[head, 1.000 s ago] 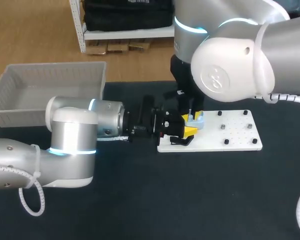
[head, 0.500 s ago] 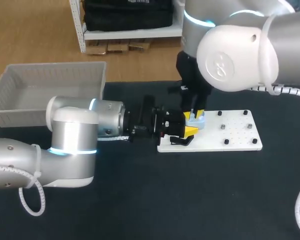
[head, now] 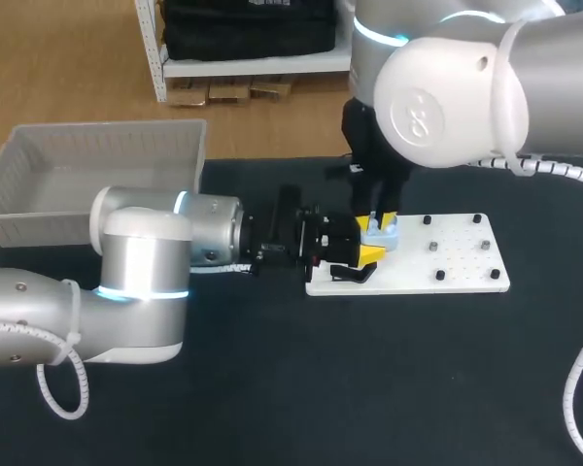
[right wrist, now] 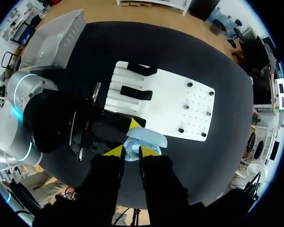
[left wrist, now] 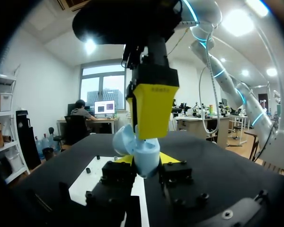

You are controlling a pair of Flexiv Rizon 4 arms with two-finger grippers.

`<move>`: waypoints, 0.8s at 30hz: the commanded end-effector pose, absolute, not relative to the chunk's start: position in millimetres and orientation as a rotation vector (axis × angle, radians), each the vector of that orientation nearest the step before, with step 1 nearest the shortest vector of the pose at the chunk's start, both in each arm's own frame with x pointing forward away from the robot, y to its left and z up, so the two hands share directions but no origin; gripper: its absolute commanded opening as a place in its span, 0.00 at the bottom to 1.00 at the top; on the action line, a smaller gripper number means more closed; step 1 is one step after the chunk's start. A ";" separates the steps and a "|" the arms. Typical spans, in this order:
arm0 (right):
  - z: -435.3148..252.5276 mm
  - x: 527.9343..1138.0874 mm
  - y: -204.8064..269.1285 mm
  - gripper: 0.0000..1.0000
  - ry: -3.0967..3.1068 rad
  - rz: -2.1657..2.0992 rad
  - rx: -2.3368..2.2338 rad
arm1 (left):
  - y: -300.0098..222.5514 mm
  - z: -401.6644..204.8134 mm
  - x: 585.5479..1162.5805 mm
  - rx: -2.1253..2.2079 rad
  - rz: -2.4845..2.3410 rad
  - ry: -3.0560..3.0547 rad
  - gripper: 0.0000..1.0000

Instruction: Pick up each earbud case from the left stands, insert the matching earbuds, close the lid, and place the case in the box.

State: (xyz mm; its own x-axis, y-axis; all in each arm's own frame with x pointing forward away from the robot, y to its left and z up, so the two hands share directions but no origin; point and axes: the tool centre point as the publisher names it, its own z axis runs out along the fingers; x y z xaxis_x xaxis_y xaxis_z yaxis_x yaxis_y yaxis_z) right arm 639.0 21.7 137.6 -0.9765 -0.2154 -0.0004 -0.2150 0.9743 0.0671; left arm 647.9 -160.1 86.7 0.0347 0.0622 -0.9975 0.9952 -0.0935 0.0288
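One earbud case (left wrist: 143, 150) — tight within left pincer (left wrist: 146, 161); right pincer (right wrist: 131, 151) just above, grip unclear

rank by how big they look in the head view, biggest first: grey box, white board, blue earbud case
1. grey box
2. white board, somewhat smaller
3. earbud case, by far the smallest; partly hidden, so its full size is unsure
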 end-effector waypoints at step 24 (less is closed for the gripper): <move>138.1 640.9 23.2 0.34 -3.119 -0.105 0.343 | -160.1 86.2 646.4 1.335 -1.218 1.186 0.00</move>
